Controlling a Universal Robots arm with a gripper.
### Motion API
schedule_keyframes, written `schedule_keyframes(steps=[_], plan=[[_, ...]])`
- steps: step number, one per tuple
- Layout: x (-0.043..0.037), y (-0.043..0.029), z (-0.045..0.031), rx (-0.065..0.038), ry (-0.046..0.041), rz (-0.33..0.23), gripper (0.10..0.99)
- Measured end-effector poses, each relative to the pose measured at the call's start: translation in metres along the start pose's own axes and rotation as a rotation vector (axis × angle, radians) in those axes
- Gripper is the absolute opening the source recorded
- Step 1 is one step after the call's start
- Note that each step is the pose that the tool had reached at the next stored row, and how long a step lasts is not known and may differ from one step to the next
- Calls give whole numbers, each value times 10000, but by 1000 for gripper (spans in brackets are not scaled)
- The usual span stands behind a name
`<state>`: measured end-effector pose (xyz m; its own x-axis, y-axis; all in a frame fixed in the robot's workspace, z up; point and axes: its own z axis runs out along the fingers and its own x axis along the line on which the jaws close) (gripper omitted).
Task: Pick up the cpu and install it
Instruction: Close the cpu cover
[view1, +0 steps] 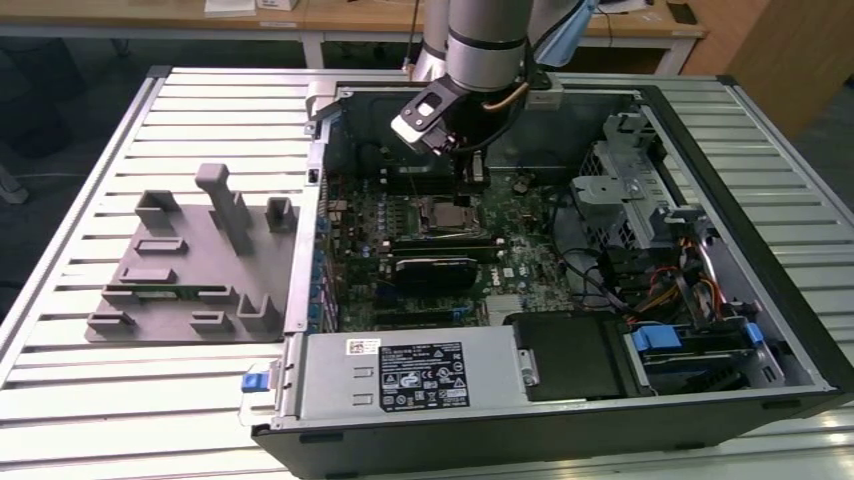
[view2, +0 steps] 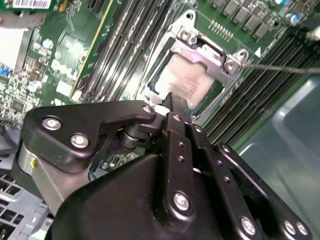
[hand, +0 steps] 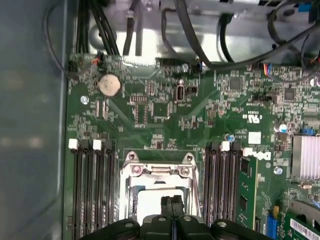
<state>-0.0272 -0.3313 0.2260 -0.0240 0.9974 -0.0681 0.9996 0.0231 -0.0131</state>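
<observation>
We see a pale slatted table (view1: 214, 110) across most of the exterior view, evenly lit and with soft shadows. Behind it stands a wooden desk (view1: 360, 15) on white legs. A wooden panel (view1: 787, 50) rises at the exterior view's right, and dark floor (view1: 60, 100) shows at its left.

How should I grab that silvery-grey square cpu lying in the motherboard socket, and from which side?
Probably by two opposite thin edges of the silvery-grey square cpu, coming straight down from above: it lies flat, sunk inside the metal socket frame, with black memory slots flanking it, so sideways reach looks blocked.
</observation>
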Motion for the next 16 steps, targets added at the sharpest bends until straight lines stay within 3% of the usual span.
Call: schedule_keyframes(steps=[5,16], plan=[[1,-68,52,-11,41,-66,106],[3,-70,64,-68,47,-895,106]])
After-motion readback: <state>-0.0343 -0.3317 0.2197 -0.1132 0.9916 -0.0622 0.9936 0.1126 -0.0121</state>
